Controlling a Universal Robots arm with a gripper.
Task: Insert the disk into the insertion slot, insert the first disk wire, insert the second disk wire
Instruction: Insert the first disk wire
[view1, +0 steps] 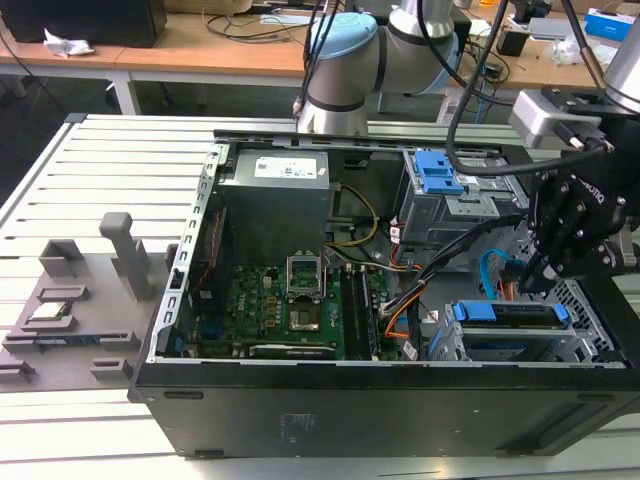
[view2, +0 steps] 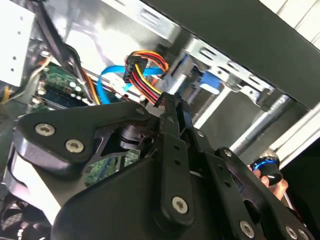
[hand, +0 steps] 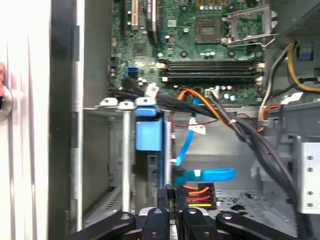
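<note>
The disk (view1: 505, 312), silver in a blue carrier, lies in the insertion slot (view1: 455, 345), a grey metal cage at the case's corner on the exterior view's right. In the first wrist view the carrier's blue tab (hand: 149, 135) sits between the cage rails (hand: 105, 150). My gripper (view1: 528, 285) hangs just behind the disk. It is shut on a black plug (hand: 200, 196) of red, yellow and orange wires (view2: 147, 62). A flat blue disk wire (hand: 210, 174) ends at the disk's rear edge beside that plug.
A grey bay with a blue latch (view1: 437, 172) stands behind the gripper. Bundled black cables (hand: 240, 130) cross from the motherboard (view1: 290, 310) toward the bay. The power supply (view1: 275, 195) fills the back. A grey fixture (view1: 70, 310) lies outside the case on the left.
</note>
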